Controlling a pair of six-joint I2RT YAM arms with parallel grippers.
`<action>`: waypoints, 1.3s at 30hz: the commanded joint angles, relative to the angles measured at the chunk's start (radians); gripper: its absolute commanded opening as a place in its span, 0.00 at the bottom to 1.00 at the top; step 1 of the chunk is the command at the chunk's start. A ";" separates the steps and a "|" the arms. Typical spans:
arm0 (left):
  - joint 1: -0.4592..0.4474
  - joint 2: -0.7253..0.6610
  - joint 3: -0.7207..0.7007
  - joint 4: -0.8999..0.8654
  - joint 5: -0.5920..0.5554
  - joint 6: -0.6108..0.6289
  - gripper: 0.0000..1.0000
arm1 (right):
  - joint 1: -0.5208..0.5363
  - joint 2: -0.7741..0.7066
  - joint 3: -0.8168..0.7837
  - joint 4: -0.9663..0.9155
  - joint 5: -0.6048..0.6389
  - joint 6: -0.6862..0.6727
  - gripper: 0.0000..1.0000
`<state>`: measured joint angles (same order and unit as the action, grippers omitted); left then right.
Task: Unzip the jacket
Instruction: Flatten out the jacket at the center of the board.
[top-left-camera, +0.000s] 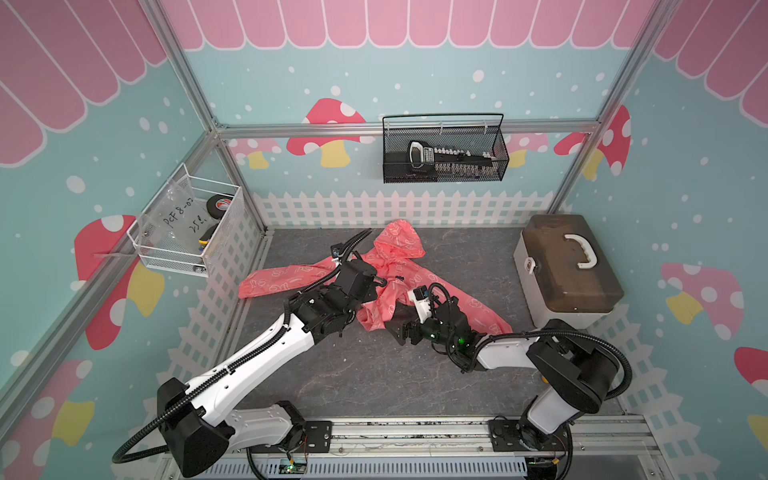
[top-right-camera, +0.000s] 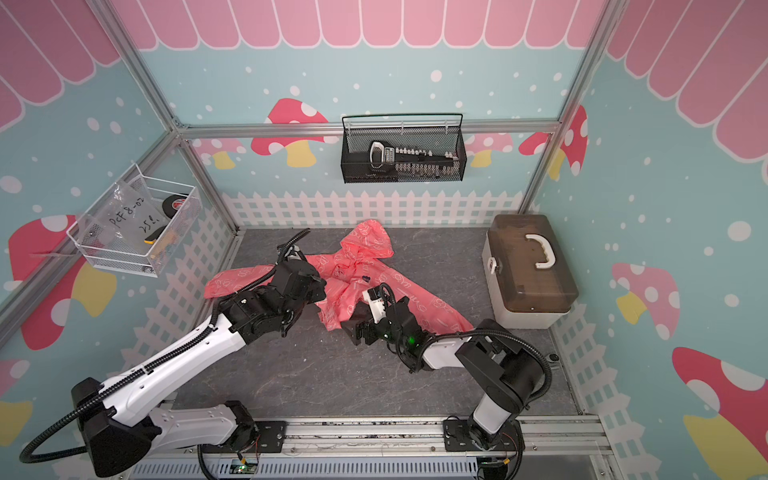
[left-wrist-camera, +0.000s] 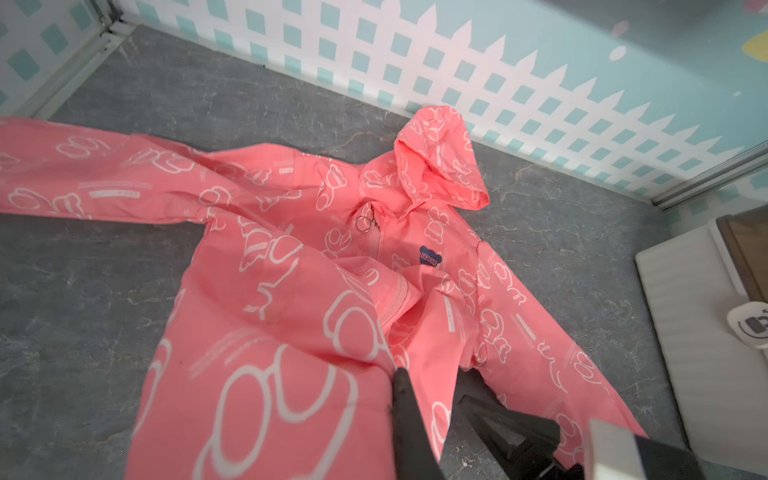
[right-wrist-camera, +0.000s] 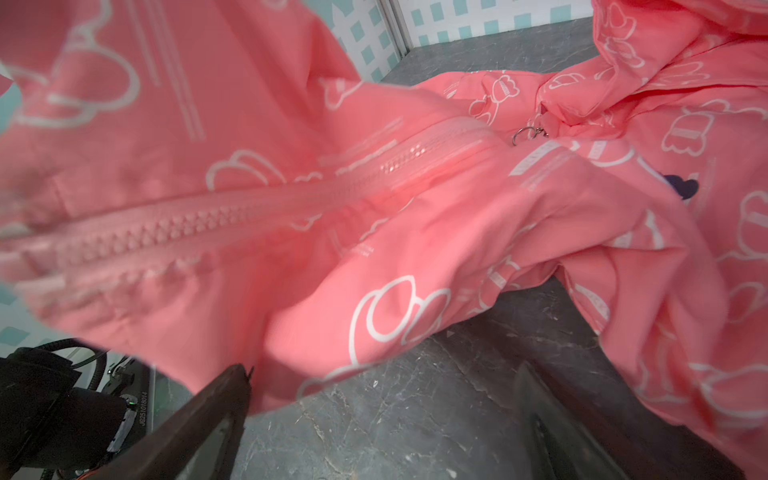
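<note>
My left gripper is pinched shut on a fold of the jacket near its hem, holding it raised. My right gripper gapes wide and empty just near of that hem. The jacket sprawls on the table, far of centre, hood toward the far wall, zipped right up to the ring pull at the collar. The cloth is thin — if it slips my pinch, a tug on the ring would likely drag the whole jacket along.

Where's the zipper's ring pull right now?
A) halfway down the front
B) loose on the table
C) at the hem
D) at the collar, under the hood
D: the ring pull sits at the neck of the jacket, just below the hood, with the zipper teeth meshed below it.
</note>
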<state>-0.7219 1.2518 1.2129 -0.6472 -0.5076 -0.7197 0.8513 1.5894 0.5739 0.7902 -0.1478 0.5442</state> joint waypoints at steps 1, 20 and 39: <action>0.003 0.024 0.092 -0.024 -0.038 0.072 0.00 | 0.141 -0.139 0.002 -0.160 0.339 -0.152 0.98; 0.003 0.013 0.124 0.065 0.011 -0.010 0.00 | 0.576 0.153 0.300 -0.106 1.320 -0.185 0.99; 0.012 -0.035 0.091 0.104 0.084 -0.042 0.00 | 0.538 0.482 0.631 0.114 1.726 -0.390 0.95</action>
<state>-0.7181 1.2396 1.3109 -0.5804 -0.4404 -0.7380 1.4067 2.0560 1.1866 0.8692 1.4567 0.1940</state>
